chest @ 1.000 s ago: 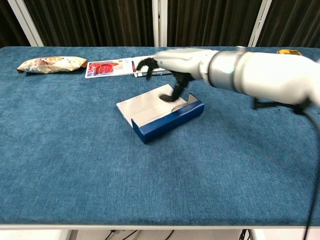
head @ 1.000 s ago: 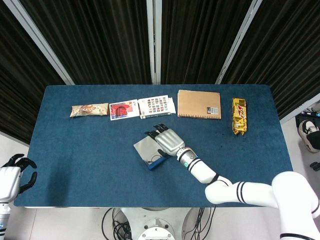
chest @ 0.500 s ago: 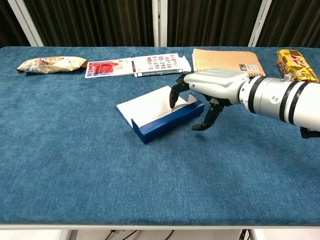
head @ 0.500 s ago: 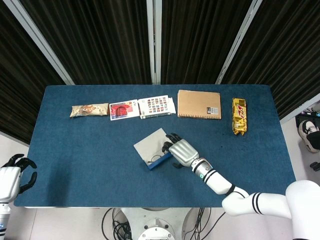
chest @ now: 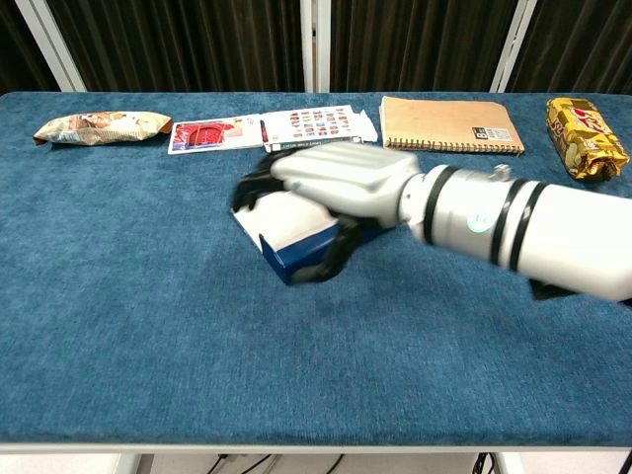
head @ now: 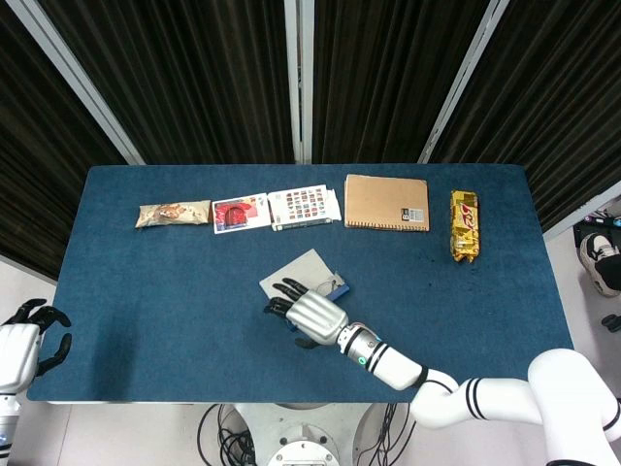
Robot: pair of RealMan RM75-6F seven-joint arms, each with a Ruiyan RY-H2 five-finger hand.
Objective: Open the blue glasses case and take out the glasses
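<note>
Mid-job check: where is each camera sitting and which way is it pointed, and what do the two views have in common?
Head view: high above the near table edge, looking steeply down on the whole blue table; shows the right hand and arm over the blue glasses case, and the left hand off the table's left corner.
Chest view: low at the near edge, looking across the table toward the curtains; shows only the right hand and forearm at the case.
Shared: the right hand, the case, the notebook and the snack packs along the far edge.
</note>
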